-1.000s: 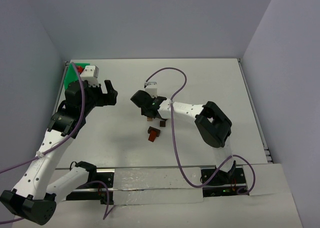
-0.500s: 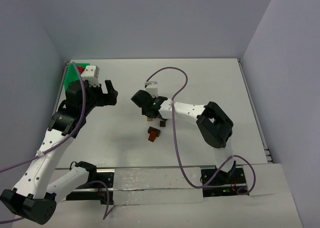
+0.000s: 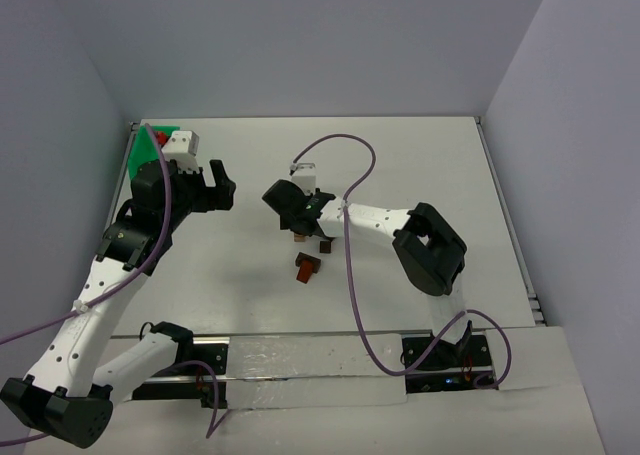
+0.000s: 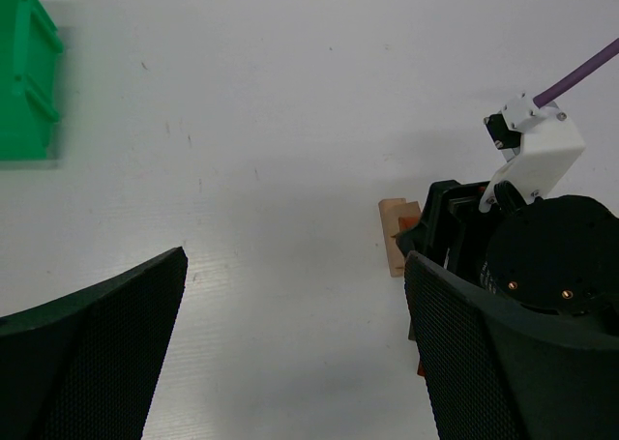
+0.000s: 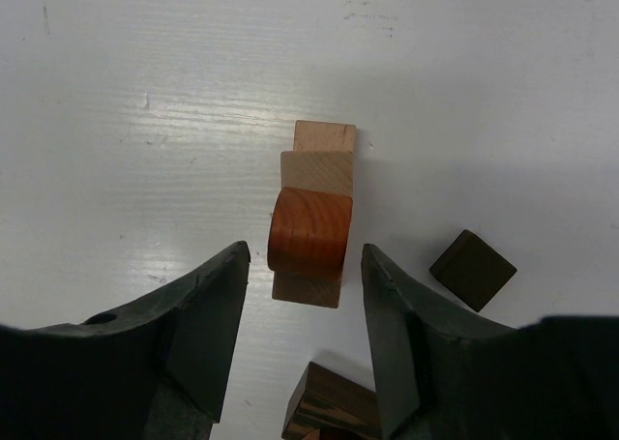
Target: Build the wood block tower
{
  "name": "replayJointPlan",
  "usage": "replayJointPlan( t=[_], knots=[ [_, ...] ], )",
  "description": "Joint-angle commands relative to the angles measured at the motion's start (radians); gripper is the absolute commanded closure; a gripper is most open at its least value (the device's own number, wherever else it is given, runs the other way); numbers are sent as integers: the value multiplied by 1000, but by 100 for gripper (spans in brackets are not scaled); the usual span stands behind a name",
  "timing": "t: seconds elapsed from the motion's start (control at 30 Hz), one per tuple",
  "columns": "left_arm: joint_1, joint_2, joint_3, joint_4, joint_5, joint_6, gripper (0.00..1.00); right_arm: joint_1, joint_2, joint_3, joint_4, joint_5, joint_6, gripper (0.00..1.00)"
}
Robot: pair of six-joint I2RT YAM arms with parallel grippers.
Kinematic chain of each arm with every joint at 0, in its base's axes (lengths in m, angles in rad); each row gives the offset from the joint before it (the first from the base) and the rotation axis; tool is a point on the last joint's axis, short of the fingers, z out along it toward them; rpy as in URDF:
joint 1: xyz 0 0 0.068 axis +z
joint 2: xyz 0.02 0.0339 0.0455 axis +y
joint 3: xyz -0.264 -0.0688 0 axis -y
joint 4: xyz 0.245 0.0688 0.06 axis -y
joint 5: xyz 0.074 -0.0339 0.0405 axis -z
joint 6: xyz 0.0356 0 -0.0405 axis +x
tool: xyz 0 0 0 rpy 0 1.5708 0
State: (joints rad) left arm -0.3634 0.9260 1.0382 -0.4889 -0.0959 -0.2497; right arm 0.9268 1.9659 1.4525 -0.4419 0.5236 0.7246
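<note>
In the right wrist view a rounded reddish-brown block (image 5: 309, 235) rests on top of a light tan block (image 5: 314, 169) lying on another. My right gripper (image 5: 305, 256) hangs over this small stack, open, with a narrow gap between each finger and the reddish block. A dark brown cube (image 5: 473, 270) lies to its right, and a striped brown block (image 5: 329, 404) sits below. From above, the right gripper (image 3: 297, 225) covers the stack, with the dark cube (image 3: 324, 245) and a reddish piece (image 3: 307, 267) close by. My left gripper (image 3: 218, 187) is open and holds nothing.
A bright green tray (image 3: 150, 145) sits at the far left corner, behind the left arm. The left wrist view shows its edge (image 4: 24, 82) and the tan blocks (image 4: 392, 237) beside the right gripper's body. A purple cable (image 3: 350, 175) arcs over the right arm.
The right gripper's jaws have parted from the reddish-brown block, leaving it on the tan blocks. Both arms have hardly moved.
</note>
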Motion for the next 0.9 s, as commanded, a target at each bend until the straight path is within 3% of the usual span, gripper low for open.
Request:
replayJointPlan(
  t=[0.0,0.13,0.5,0.73,0.87],
  knots=[
    [7,-5,5,46,16,12,1,3,-9,31,-6,32,17,41],
    [7,-4,6,45,16,13,1,3,-4,34,-8,27,16,37],
    [8,-2,31,1,88,42,1,11,-104,6,25,-54,-68,14],
    [25,-13,70,-87,324,132,1,10,-317,-13,3,-176,-254,5],
    [26,-32,39,-110,516,222,9,-37,-401,5,-52,-255,-373,4]
  ],
)
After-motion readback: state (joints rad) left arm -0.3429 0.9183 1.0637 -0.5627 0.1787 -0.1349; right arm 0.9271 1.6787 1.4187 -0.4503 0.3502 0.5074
